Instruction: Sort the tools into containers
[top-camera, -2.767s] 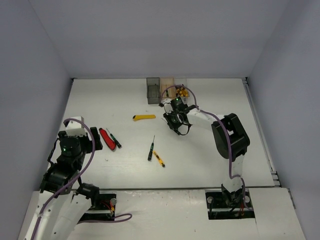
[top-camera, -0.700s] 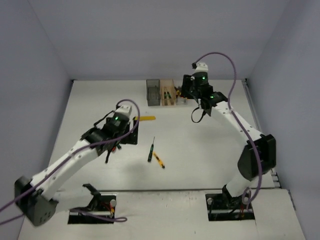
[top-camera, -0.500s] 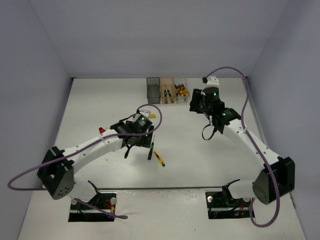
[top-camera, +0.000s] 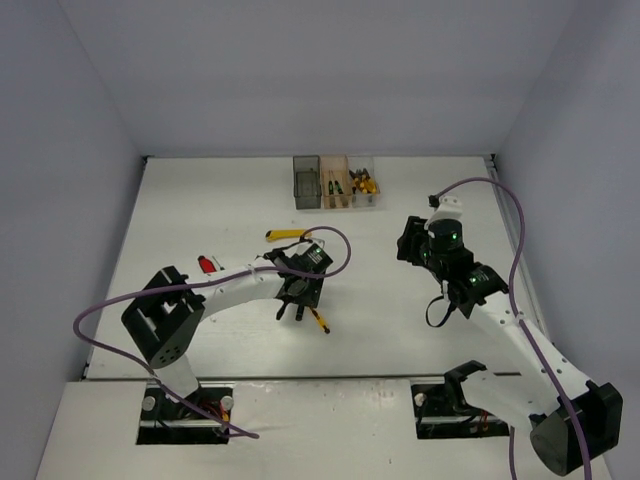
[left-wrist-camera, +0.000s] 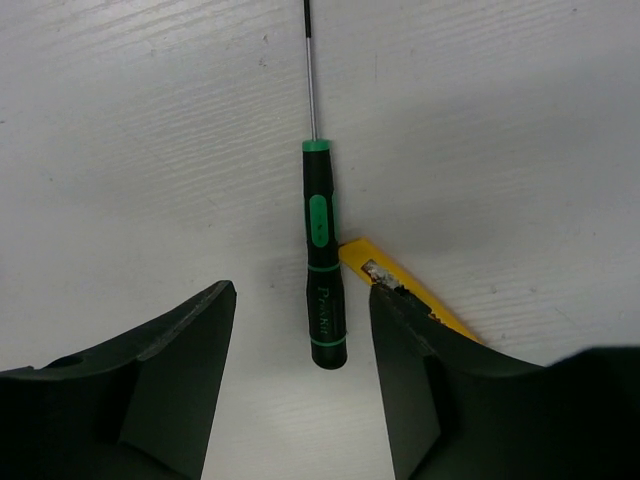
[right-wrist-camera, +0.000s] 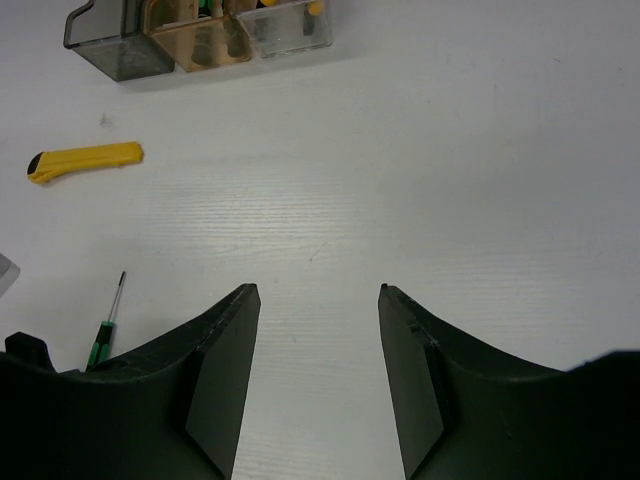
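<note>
The black-and-green screwdriver (left-wrist-camera: 322, 270) lies flat on the table (left-wrist-camera: 150, 150), its shaft pointing away from your left gripper (left-wrist-camera: 302, 292) and its handle between the fingers. The jaws stand apart with a gap on either side, so nothing is pinched yet. This looks like the pick-up step.

Watch the small yellow cutter (left-wrist-camera: 400, 295): it sits just beside the handle, possibly touching, and runs under one finger. Your next move calls for a clean squeeze on the black handle alone, then a lift towards the far row. There the orange-tinted bin (top-camera: 335, 186), between the smoky grey bin (top-camera: 306, 181) and the clear bin (top-camera: 364, 185), seems to hold slim tools.

Your right gripper (right-wrist-camera: 318, 295) hangs over bare table, jaws apart and empty. The yellow utility knife (top-camera: 288, 235) and the red-handled cutter (top-camera: 207, 264) are not yet sorted.
</note>
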